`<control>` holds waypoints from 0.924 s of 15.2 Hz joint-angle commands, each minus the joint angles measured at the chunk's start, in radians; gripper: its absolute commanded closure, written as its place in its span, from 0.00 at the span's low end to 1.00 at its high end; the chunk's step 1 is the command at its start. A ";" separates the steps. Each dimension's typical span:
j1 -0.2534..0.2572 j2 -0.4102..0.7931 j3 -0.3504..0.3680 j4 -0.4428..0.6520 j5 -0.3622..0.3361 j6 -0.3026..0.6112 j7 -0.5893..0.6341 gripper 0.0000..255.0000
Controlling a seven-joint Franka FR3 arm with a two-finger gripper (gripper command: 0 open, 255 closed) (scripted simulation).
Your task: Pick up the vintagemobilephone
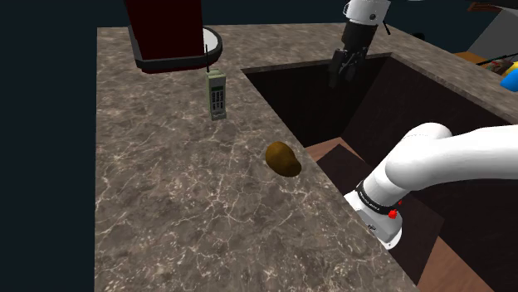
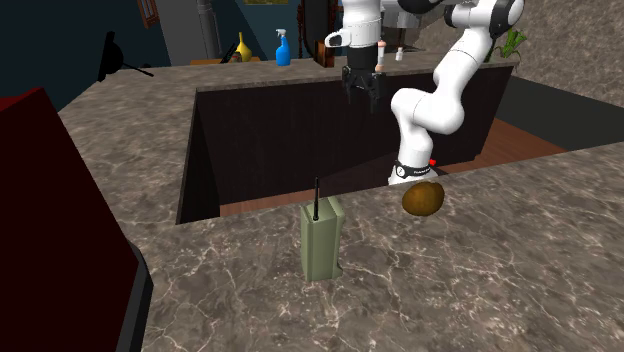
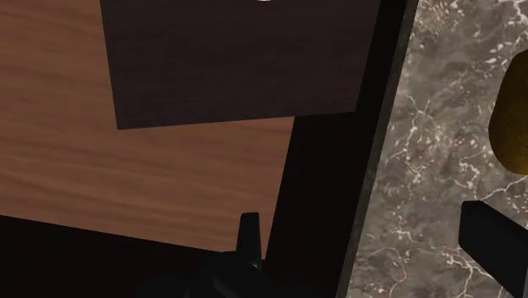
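Jaws spread wide with nothing between them, the black gripper [image 1: 344,73] hangs over the dark cut-out [image 1: 398,108] in the marble counter [image 1: 158,207], well apart from the vintage mobile phone [image 1: 217,94]. From where I stand the phone looks to be standing on end on the stone, an olive-grey brick with a thin black aerial [image 2: 316,198] rising from its top and its keypad facing the arm.

That upright stance is my main worry. If one finger touches the phone before the other, I'd expect it to topple, and a flat phone is harder to get hold of. The aerial could also catch a finger coming down from above.

A dark red appliance [image 1: 166,33] looms just behind the phone, on the side away from the arm, so a reach that overshoots would likely bump it. The cut-out's rim lies between gripper and phone, and a low, straight approach might clip that edge. A brown lump [image 1: 283,158] sits near the phone on the arm's side, close enough for a wide swing to knock it.
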 commanded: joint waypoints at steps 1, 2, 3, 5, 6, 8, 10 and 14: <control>0.000 0.000 0.000 0.000 0.000 0.000 0.000 0.00; 0.007 0.031 0.015 0.016 0.011 0.017 0.014 0.00; 0.014 0.062 0.030 0.033 0.020 0.034 0.028 0.00; 0.027 0.126 0.058 0.071 0.037 0.065 0.055 0.00; 0.033 0.159 0.072 0.091 0.044 0.079 0.068 0.00; 0.043 0.224 0.099 0.136 0.054 0.105 0.095 0.00; 0.052 0.291 0.125 0.185 0.061 0.128 0.121 0.00; 0.068 0.428 0.175 0.296 0.063 0.162 0.176 0.00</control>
